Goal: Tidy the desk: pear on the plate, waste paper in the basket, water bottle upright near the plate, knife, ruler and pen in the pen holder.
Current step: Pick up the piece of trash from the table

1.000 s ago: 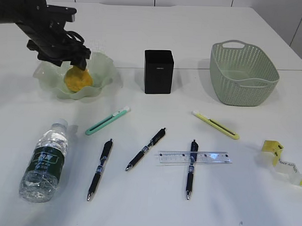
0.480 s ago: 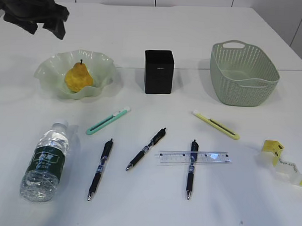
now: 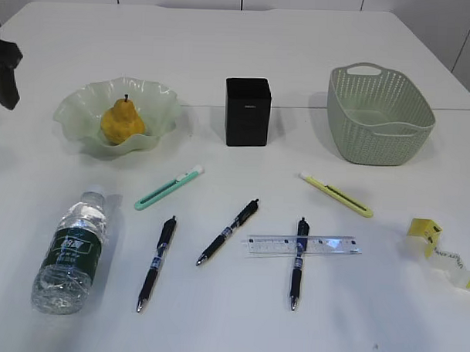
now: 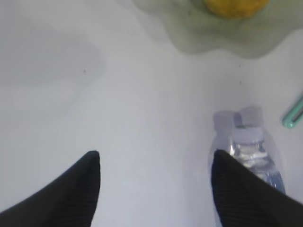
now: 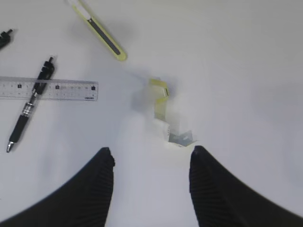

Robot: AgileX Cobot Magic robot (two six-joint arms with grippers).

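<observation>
The exterior camera looked down at a slant from the near side over the whole tabletop (image 3: 247, 45). The left wrist camera looked down close, sharing the bottle (image 4: 246, 151) and plate (image 4: 213, 35). The right wrist camera shared the ruler (image 5: 47, 89) and paper (image 5: 165, 116).

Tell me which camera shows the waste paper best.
The right wrist view: the waste paper lies whole and close, just ahead of the open right gripper. The exterior view shows it small at the right edge; the left wrist view misses it.
</observation>
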